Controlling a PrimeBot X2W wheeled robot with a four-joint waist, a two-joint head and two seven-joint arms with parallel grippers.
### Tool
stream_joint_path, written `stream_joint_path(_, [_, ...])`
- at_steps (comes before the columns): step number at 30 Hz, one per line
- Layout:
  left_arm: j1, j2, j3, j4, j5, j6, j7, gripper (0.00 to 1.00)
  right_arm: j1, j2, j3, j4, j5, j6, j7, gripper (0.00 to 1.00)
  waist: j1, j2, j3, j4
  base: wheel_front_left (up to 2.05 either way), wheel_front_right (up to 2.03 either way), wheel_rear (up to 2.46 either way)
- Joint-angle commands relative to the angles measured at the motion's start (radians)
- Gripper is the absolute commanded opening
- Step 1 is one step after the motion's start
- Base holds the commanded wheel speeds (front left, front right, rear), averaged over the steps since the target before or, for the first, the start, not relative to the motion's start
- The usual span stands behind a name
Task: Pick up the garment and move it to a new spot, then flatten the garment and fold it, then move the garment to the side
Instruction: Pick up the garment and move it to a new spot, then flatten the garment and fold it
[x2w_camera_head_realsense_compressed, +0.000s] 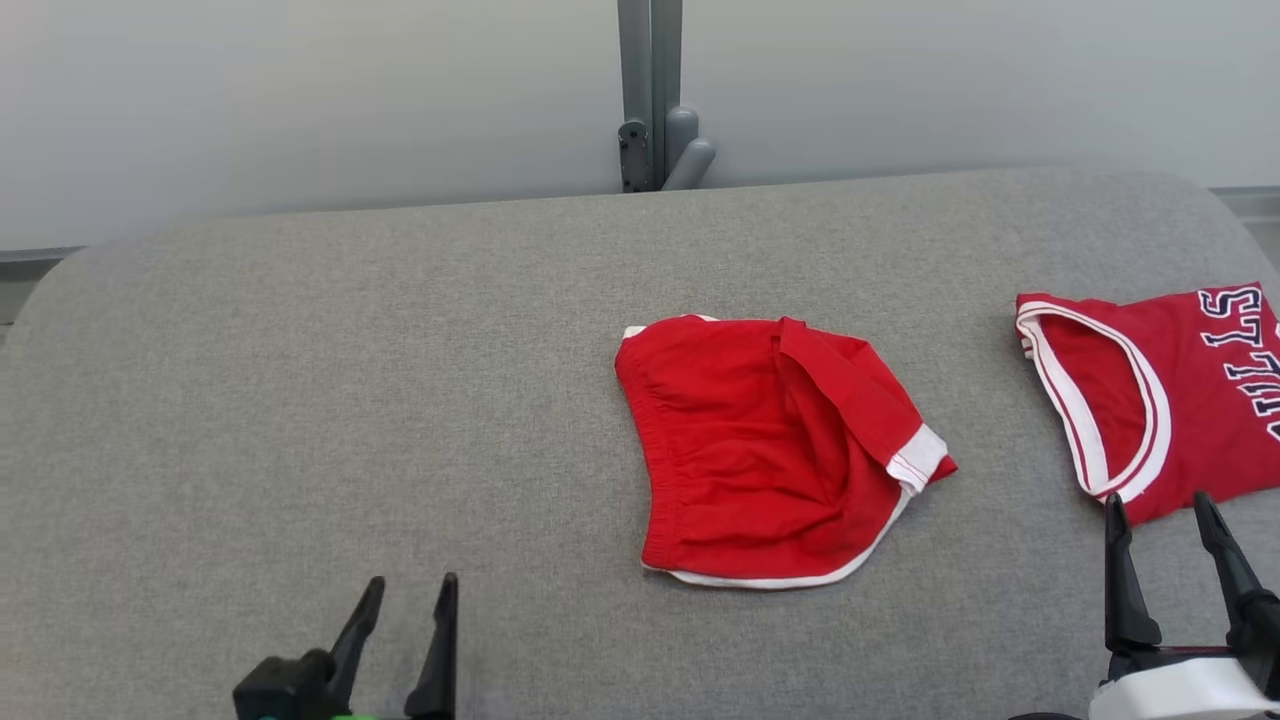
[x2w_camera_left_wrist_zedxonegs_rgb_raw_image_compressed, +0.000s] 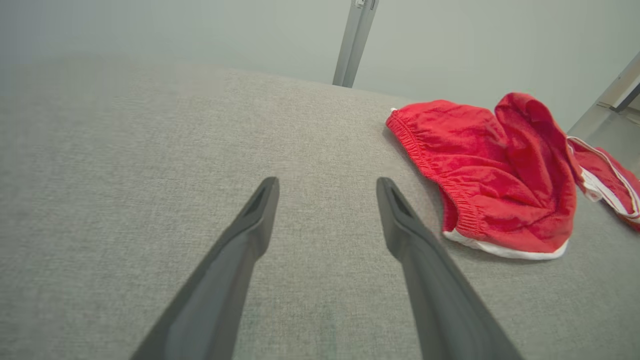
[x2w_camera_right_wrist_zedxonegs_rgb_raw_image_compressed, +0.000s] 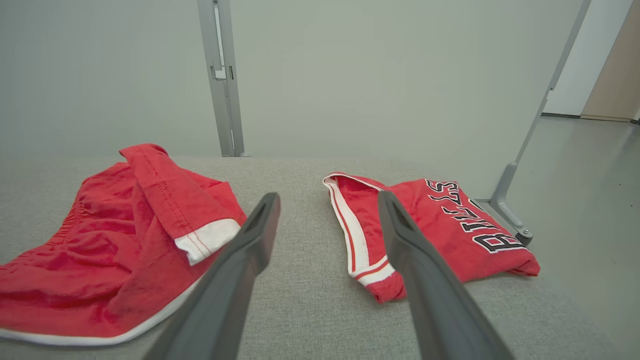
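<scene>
Two garments lie out, both red with white trim: one pair of red shorts (x2w_camera_head_realsense_compressed: 770, 450) and one red jersey (x2w_camera_head_realsense_compressed: 1160, 390) with dark lettering. The jersey runs off the edge of the head view, but from the right wrist it looks to be a single piece. There is one grey fabric-covered table (x2w_camera_head_realsense_compressed: 300, 400) under them. I count two grippers, the left gripper (x2w_camera_head_realsense_compressed: 412, 582) and the right gripper (x2w_camera_head_realsense_compressed: 1158, 500), each with two dark fingers, so four fingers in all. Behind the table stand two grey metal posts: one middle post (x2w_camera_head_realsense_compressed: 650, 90) and one slanted post (x2w_camera_right_wrist_zedxonegs_rgb_raw_image_compressed: 560, 75) off to the side.
</scene>
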Motion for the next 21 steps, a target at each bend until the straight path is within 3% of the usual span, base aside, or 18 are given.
stream_joint_path(1, [0.031,0.009,0.038,-0.008,0.026,-0.003,-0.004,1.00,0.015,-0.003,-0.002,0.004,-0.009,-0.002,-0.003,1.00,0.0001,0.0000,-0.021,0.022,0.00,0.00,0.00])
stream_joint_path(11, [0.151,-0.039,0.248,-0.029,0.160,-0.100,-0.004,1.00,0.032,-0.003,0.002,0.053,-0.028,-0.002,-0.003,1.00,0.0001,0.0000,-0.041,0.078,0.00,0.00,0.00])
stream_joint_path(21, [0.158,-0.113,0.347,-0.019,0.253,-0.187,-0.004,1.00,0.006,-0.003,0.033,0.085,-0.036,-0.002,-0.003,1.00,0.0001,0.0000,-0.034,0.093,0.00,0.00,0.00])
